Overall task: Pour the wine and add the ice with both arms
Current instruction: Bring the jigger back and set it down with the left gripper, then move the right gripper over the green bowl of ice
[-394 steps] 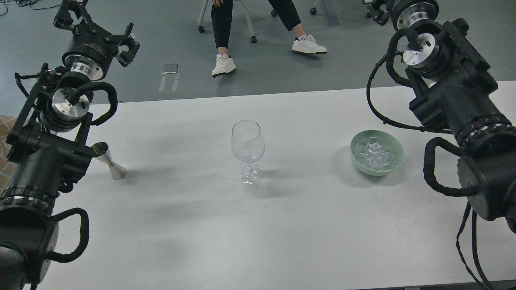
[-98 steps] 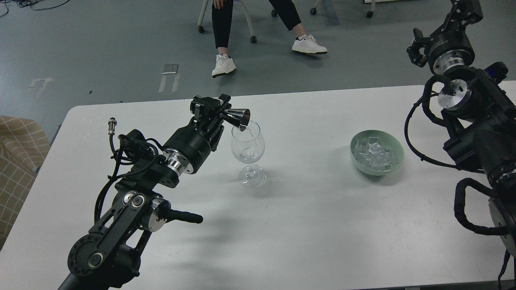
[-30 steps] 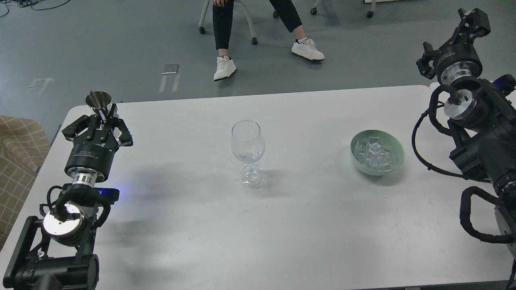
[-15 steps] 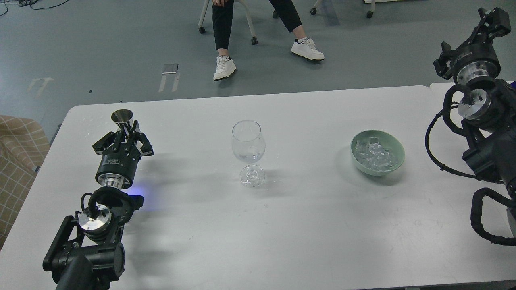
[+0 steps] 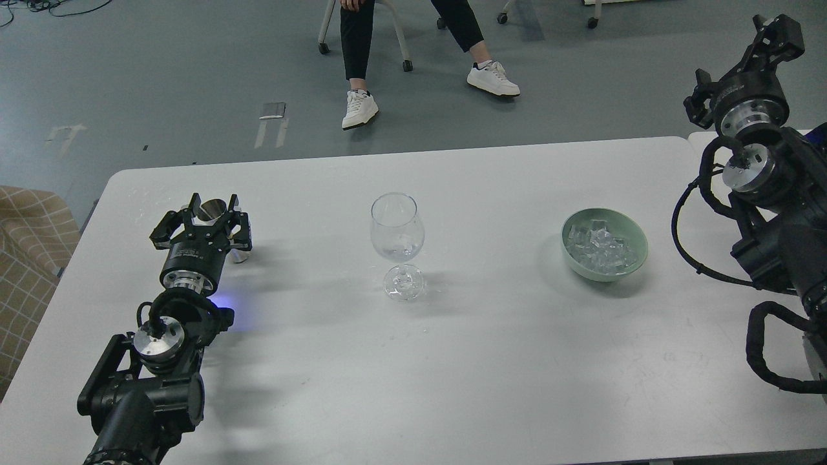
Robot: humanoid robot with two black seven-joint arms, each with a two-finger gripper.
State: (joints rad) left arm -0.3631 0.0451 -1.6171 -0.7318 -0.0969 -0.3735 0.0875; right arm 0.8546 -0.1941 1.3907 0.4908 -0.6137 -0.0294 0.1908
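A clear wine glass [image 5: 397, 227] stands upright mid-table with a little clear wine [image 5: 398, 249] in its bowl. The ice [image 5: 601, 249] lies heaped in a pale green bowl [image 5: 635, 240] to the right of the glass. My left gripper [image 5: 212, 205] is at the table's left with its fingers spread to either side of a steel jigger [image 5: 214, 209], which stands on the table. My right gripper [image 5: 741, 61] is raised at the far right, beyond the table's back edge, open and empty, well away from the bowl.
The white table [image 5: 452, 361] runs across the view, and a second table corner [image 5: 701, 137] shows at the right. A seated person's legs and a wheeled chair [image 5: 362, 58] are on the floor behind. A checked cushion [image 5: 29, 258] lies off the left edge.
My left gripper has lowered the jigger onto the table and spread its fingers off it. My right arm has shifted slightly left.
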